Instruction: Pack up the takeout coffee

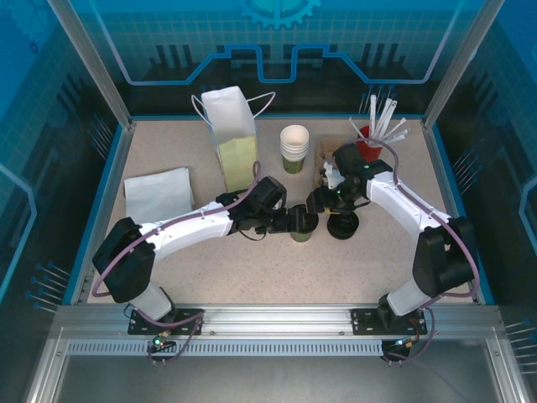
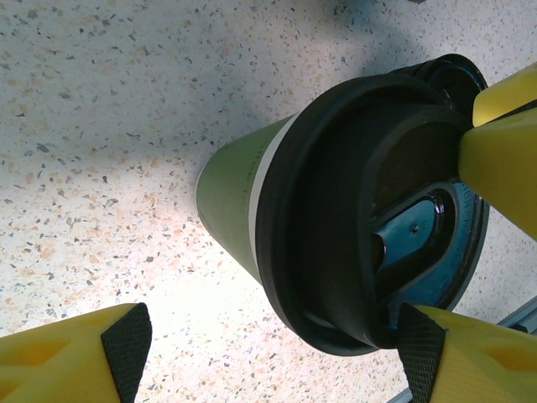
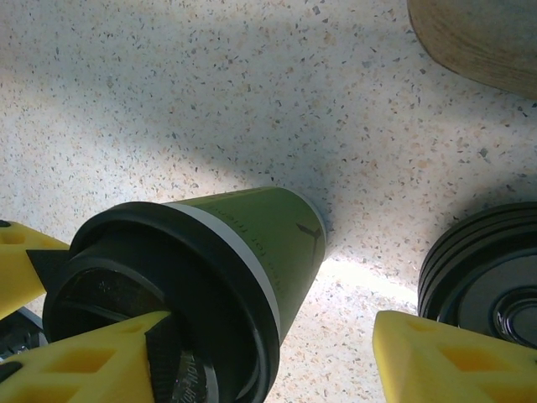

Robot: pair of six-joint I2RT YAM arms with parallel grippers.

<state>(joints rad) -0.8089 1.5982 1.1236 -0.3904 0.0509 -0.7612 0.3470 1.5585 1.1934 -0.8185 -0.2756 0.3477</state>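
Speckled counter (image 1: 361,269). Takeout coffee (image 1: 302,230) upright mid-counter, between both grippers: long axis vertical, black lid (image 2: 336,210) up, base down. Left gripper (image 2: 273,344) open, straddling cup, one pad touching lid rim. Right gripper (image 3: 273,344) open, one finger on lid top. Loose lid stack (image 3: 487,277) just beside.

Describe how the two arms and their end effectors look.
Both the left arm and right arm have white shells, black joints and a purple cable running along them. The end effector fingers are yellow plastic with recessed cut-outs and black pads.
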